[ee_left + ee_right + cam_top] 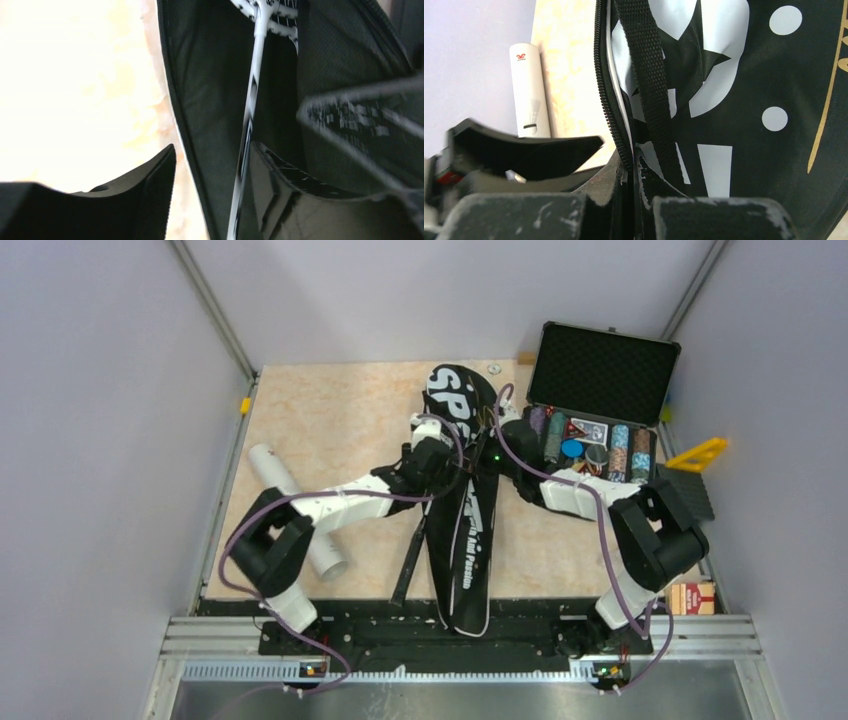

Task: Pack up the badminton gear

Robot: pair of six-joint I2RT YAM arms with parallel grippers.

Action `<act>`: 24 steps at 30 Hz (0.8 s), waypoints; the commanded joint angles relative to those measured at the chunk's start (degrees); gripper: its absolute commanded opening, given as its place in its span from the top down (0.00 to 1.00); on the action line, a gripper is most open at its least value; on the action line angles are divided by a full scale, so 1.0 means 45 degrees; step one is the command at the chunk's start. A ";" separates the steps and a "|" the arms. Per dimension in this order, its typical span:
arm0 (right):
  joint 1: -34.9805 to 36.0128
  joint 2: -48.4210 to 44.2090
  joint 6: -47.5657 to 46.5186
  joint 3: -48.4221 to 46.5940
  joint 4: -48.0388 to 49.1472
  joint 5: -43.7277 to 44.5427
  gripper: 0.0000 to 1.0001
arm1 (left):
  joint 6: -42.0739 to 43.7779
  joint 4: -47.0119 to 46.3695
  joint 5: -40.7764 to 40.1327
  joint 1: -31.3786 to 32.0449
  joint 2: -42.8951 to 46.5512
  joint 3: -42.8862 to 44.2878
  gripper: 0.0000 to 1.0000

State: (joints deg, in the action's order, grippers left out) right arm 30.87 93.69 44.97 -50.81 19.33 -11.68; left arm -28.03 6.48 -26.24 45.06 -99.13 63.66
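A white tube (272, 472) is laid on the surface (330, 410) at nine o'clock from the long black bag (468, 550). The left tool (214, 165) is held open at the unzipped bag, and a racket (254, 85) is seen inside, its shaft between the fingers. The bag's zip edge, toward one o'clock, is pinched by the closed right tool (631, 175). A chip case (600, 370) is stood open at two o'clock.

R tool (630, 172) pinches bag (744, 125) zip edge.
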 commanded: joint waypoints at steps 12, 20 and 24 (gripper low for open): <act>0.0073 -0.0839 -0.0849 -0.1025 -0.0556 -0.0444 1.00 | -0.1397 0.0597 0.3936 -0.0098 0.5788 -0.4650 0.22; 0.0034 -0.1074 -0.0784 -0.0634 -0.0149 -0.1322 1.00 | -0.2426 -0.1685 0.5089 -0.1786 0.5015 -0.5460 0.20; -0.0014 -0.1466 -0.0637 -0.0303 0.0072 -0.1382 1.00 | -0.2361 -0.2771 0.5582 -0.2188 0.3757 -0.4908 0.20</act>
State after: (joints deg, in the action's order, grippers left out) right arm 30.98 92.42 41.52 -52.12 14.85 -14.83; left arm -37.39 2.76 -4.69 36.49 -77.87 38.98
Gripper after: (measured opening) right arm 0.028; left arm 0.798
